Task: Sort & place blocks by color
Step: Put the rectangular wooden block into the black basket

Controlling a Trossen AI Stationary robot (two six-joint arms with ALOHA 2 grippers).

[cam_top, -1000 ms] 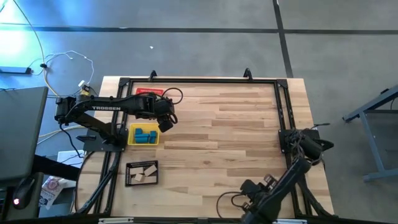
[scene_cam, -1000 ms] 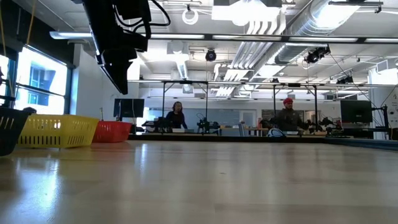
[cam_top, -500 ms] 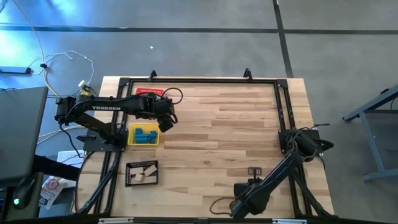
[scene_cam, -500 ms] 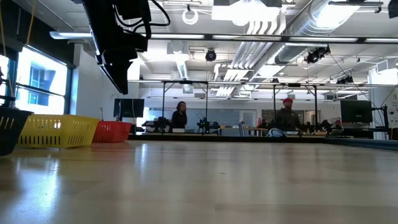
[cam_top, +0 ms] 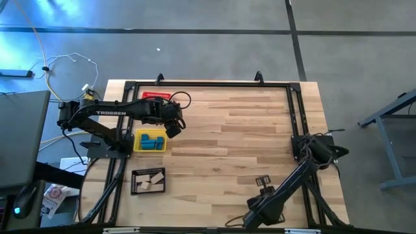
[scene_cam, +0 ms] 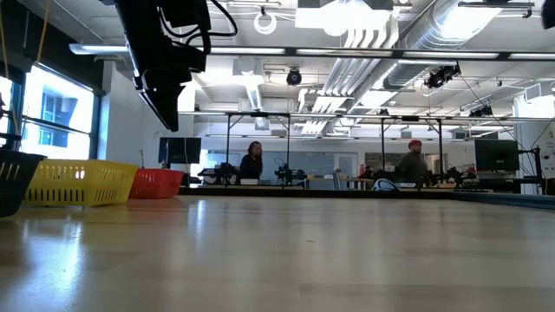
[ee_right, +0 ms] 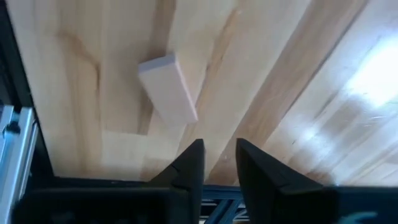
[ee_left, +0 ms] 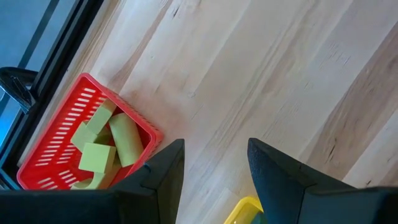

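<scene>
My left gripper (cam_top: 174,127) is open and empty, held above the table between the red tray (cam_top: 156,96) and the yellow tray (cam_top: 138,148). It also shows in the left wrist view (ee_left: 214,146). Light green blocks (ee_left: 106,143) lie in the red tray, blue blocks (cam_top: 151,140) in the yellow tray, and tan blocks (cam_top: 151,181) in the black tray (cam_top: 135,185). My right gripper (cam_top: 262,181) hangs over the table's near right part, its fingers (ee_right: 193,165) slightly apart and empty. A flat tan block (ee_right: 168,87) lies on the table just ahead of it.
The three trays stand in a row along the table's left side; in the low view they show as the yellow tray (scene_cam: 78,182), the red tray (scene_cam: 156,182) and the black tray (scene_cam: 13,178). A black frame (cam_top: 296,117) runs around the table. People show far off in the room.
My right arm has turned its wrist. Its gripper has barely shifted, and still stands over the near right part of the table. My left arm has kept still.
</scene>
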